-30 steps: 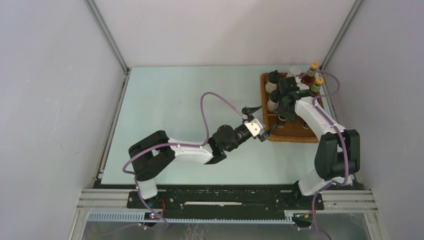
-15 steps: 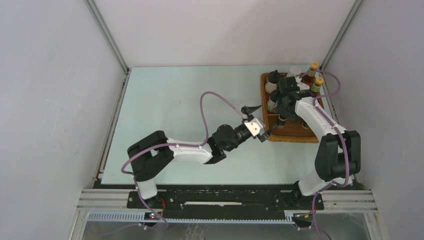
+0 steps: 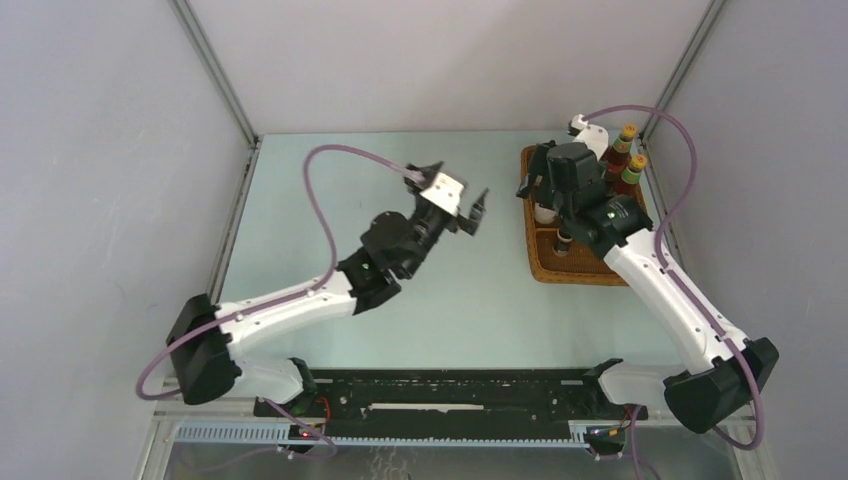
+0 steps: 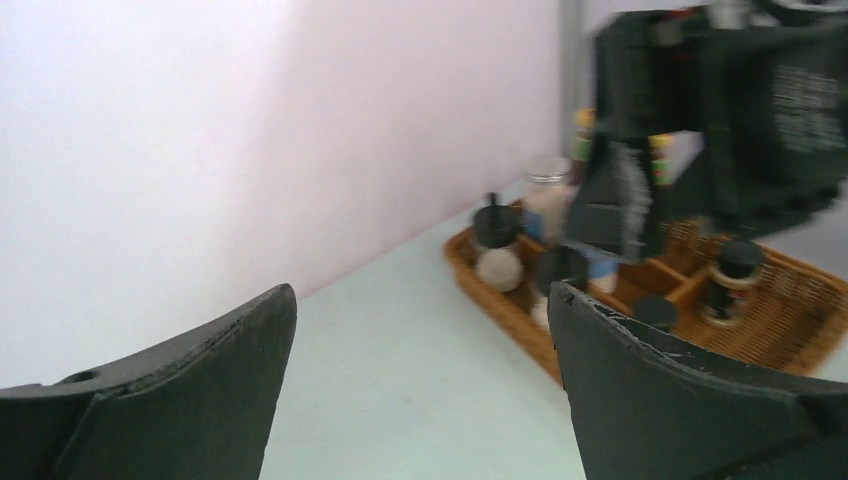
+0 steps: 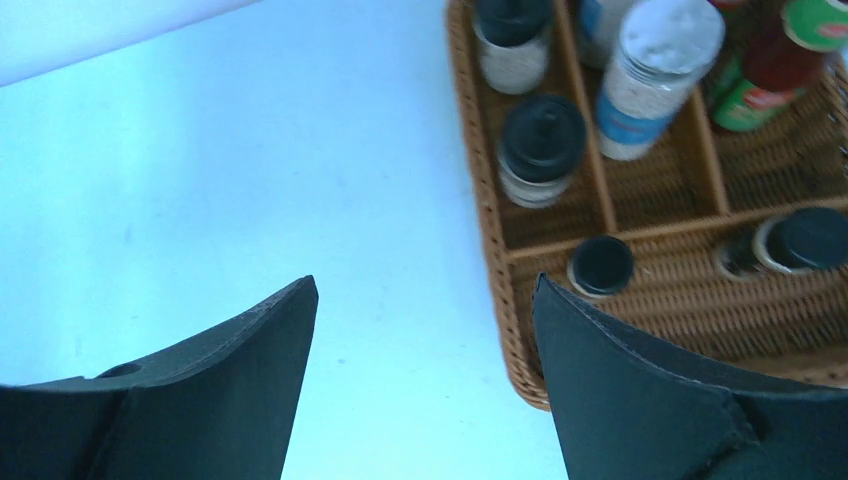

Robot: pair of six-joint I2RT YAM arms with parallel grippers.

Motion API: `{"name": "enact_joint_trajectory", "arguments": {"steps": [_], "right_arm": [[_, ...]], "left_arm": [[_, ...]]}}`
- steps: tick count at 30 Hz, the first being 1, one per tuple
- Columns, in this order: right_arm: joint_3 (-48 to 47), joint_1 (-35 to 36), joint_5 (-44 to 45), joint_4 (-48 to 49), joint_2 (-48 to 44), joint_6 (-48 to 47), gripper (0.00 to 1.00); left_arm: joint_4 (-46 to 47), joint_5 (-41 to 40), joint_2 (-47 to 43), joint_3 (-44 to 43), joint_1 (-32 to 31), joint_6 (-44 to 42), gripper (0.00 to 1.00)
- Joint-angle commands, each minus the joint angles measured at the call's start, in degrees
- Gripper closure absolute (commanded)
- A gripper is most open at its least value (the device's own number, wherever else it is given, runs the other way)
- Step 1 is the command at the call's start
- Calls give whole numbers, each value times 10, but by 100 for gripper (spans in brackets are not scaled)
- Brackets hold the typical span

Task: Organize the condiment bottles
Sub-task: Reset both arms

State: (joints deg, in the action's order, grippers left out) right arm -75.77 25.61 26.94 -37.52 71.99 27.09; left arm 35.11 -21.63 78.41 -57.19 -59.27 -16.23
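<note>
The left gripper has pulled back from the near edge of the brown woven wicker divided tray to hang over the smooth pale green table. The right gripper has lifted above the tray. Both sets of matte black wedge-shaped fingers stand spread apart, with nothing between them.

All the condiment bottles sit in the tray's compartments:
- Two round black-lidded white jars are in the left column.
- A silver-lidded blue-label jar is beside them, and a second one is cut off at the top edge.
- Two glossy red sauce bottles are cropped at the right corner.
- Two tiny dark jars share the near cross section.

From above, the right wrist hides most of the jars. The left wrist view is blurred.
</note>
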Motion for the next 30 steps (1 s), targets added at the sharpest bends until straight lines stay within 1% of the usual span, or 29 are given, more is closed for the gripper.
{"name": "enact_joint_trajectory", "arguments": {"steps": [1,5,8,12,17,20,22,24,30], "right_arm": [[-20,46,-3,58,13,-48,13],[-33,102,3,98,46,-80,12],[-38,129,12,137,79,-108,11],[-38,148,11,191,119,-138,11],[-32,168,42,252,165,-186,10],[-27,168,47,281,187,-203,9],[-11,168,44,322,192,-216,9],[8,167,38,364,193,-228,9],[51,157,18,451,168,-251,9]], "left_arm": [[-148,-90,-61,-41,52,63,0],[-194,-87,-111,1,114,136,0],[-214,-102,-124,28,142,150,0],[-245,-109,-122,46,174,156,0],[-259,-54,-125,75,227,189,0],[-293,-45,-112,71,256,197,0],[-305,-36,-112,76,282,201,0],[-293,-39,-127,98,303,209,0],[-228,-55,-148,134,333,198,0]]}}
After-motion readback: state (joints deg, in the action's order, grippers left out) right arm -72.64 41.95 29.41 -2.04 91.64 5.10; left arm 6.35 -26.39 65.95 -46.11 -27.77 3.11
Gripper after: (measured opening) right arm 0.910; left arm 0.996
